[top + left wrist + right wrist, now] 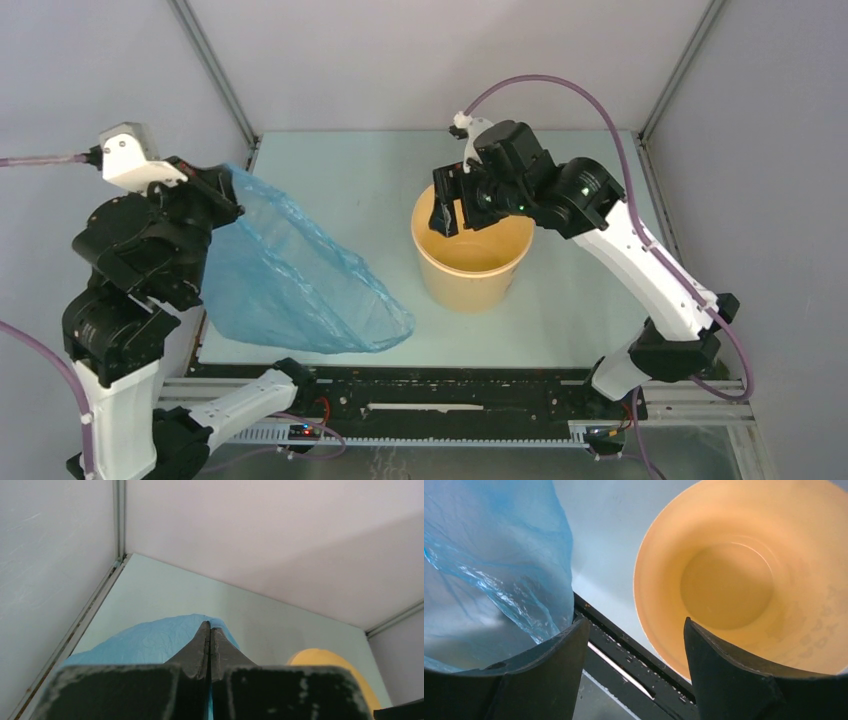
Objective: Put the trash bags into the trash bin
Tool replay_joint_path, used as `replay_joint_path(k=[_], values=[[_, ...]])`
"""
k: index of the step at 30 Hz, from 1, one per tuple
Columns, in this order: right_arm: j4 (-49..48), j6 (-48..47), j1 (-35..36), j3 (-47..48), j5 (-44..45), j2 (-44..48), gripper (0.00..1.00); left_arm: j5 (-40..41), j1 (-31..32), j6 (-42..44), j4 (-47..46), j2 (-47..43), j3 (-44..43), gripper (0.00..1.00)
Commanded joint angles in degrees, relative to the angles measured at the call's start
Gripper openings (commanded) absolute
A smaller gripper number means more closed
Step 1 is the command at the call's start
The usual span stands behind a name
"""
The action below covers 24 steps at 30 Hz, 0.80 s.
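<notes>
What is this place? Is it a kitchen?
Probably a robot test booth, not a kitchen. Plain grey walls box in a small table, two robot arms are bolted at its near edge, and they work with a bin and a blue bag.

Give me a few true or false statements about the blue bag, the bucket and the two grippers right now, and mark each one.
1. The left gripper is shut on the trash bag. True.
2. The trash bin lies tipped on its side. False: it stands upright.
3. The trash bag is already inside the trash bin. False: it hangs beside the bin, which is empty.
4. The right gripper is open above the trash bin. True.
</notes>
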<state>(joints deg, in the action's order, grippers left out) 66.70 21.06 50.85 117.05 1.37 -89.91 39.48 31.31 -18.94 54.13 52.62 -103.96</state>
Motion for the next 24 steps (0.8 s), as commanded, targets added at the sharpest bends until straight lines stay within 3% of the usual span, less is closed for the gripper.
replay_joint_path(k=[1,5,8,19,24], values=[[-4.90,2.33,1.35,-0.17,-1.62,2.15,0.79,-3.65,-0.28,1.11,-2.24,-0.46,-4.14,0.00],[-13.28,8.31,1.49,-1.93,-14.79,0.91,0.82,-8.02,-0.28,1.83,-5.47,-1.98,-3.73,0.00],[-16.31,11.07,3.23,-3.02,-17.43,0.56,0.83,-5.97,-0.28,0.13,-6.09,-1.49,-4.80,0.00],[-17.11,11.36,14.58,-10.68,-2.75,5.07,0.87,-3.89,-0.29,1.27,-7.98,5.10,-13.53,0.00],[-20.88,12.77,20.12,-17.37,10.34,10.69,0.90,-4.36,-0.28,0.66,-8.07,7.06,-14.74,0.00]])
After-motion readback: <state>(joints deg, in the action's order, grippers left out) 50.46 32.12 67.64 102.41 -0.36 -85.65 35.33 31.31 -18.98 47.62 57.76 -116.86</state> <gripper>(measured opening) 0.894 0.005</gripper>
